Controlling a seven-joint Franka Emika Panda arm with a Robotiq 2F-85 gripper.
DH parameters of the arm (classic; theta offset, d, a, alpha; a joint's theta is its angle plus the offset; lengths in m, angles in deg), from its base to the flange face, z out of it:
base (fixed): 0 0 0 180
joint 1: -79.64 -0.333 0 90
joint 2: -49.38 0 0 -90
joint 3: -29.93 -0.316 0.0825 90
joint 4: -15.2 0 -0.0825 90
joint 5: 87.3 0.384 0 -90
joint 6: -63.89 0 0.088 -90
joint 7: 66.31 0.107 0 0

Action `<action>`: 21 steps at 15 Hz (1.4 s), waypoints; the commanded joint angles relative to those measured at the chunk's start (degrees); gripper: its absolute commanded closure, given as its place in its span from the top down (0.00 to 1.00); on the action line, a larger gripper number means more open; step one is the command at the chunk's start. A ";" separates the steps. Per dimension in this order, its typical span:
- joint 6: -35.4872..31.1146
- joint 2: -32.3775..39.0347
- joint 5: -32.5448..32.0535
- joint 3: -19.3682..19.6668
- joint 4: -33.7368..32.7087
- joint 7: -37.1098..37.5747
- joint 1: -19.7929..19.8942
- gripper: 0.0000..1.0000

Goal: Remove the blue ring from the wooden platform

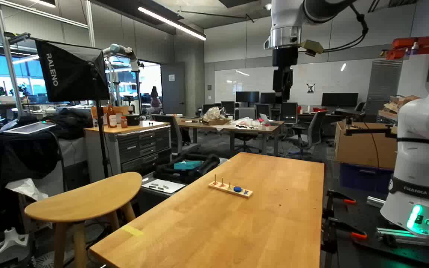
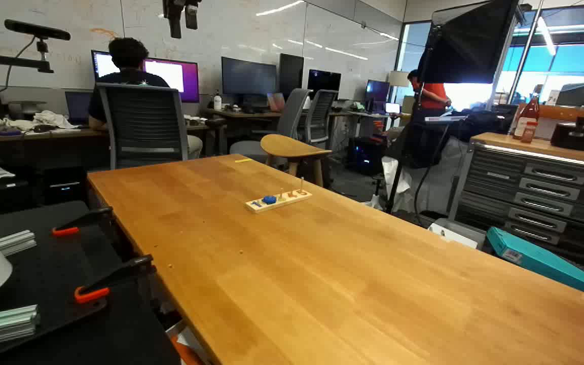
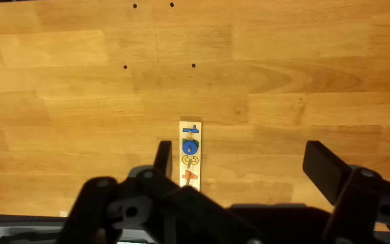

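Observation:
The blue ring (image 3: 185, 147) sits on the peg at the number 2 of the wooden platform (image 3: 198, 183), a narrow board with numbers and thin upright pegs. The end of the board past the number 4 is hidden behind my gripper in the wrist view. The ring (image 1: 238, 189) (image 2: 269, 199) and the platform (image 1: 226, 191) (image 2: 281, 205) lie on the table in both exterior views. My gripper (image 3: 242, 157) is open and empty, high above the table. In the wrist view the platform appears between the fingers, close to the left finger. The gripper shows in both exterior views (image 1: 283, 83) (image 2: 181, 17).
The wooden table (image 1: 259, 230) carries the platform near one long edge. Black clamps with orange tips (image 2: 92, 294) grip the table's side by the robot base (image 1: 415, 201). A wooden stool (image 1: 88, 197) and a softbox lamp (image 1: 73, 72) stand beyond the table.

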 commanded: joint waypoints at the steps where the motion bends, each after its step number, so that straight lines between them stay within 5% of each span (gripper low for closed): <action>1: 0.04 0.19 -0.48 1.00 -0.24 0.45 -1.25 1.00; 7: 0.06 1.51 -1.09 0.81 -1.19 0.60 -0.94 1.00; 21: -11.28 40.57 -7.58 12.48 -18.79 -2.24 1.63 1.00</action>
